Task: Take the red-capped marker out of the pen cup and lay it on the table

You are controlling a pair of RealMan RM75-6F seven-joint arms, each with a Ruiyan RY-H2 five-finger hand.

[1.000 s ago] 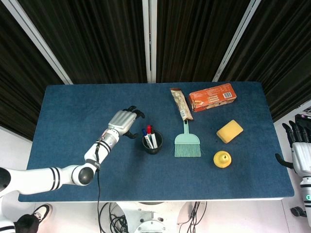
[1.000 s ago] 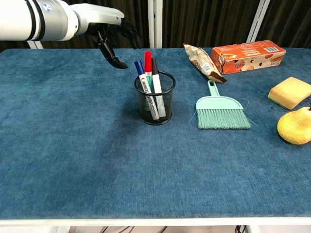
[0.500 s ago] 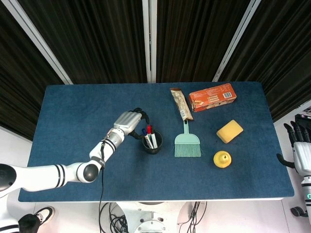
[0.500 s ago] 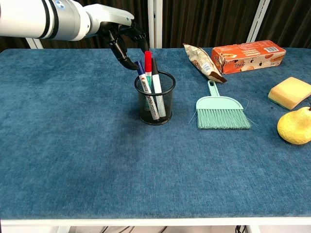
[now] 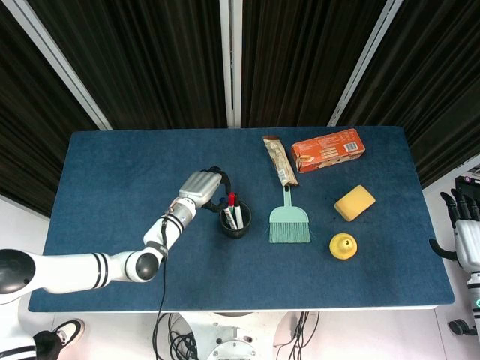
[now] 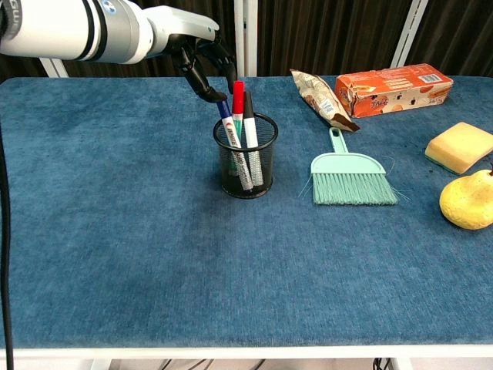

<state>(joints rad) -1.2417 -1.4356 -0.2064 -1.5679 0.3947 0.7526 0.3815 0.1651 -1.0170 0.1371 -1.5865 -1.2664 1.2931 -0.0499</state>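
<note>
A black mesh pen cup [image 6: 245, 158] [image 5: 235, 221] stands mid-table with three markers upright in it. The red-capped marker [image 6: 238, 92] [image 5: 232, 200] sticks out highest, with a black-capped one to its right and a blue one to its left. My left hand [image 6: 196, 54] [image 5: 202, 186] hovers at the cup's back-left rim. Its dark fingers [image 6: 229, 71] curl beside the marker tops. They are at the blue cap and lie right beside the red cap. I see no firm grip on the red marker. My right hand [image 5: 466, 232] hangs off the table's right edge, fingers spread, holding nothing.
A mint hand brush [image 6: 350, 173] lies right of the cup. Behind it are a snack bag [image 6: 320, 96] and an orange box [image 6: 393, 89]. A yellow sponge [image 6: 461, 146] and a yellow pear [image 6: 468, 200] sit at the right. Blue cloth covers the table [image 6: 115, 231].
My left hand has moved right from beside the cup until its fingers are beside the marker tops. The red and black markers have tipped slightly to the right.
</note>
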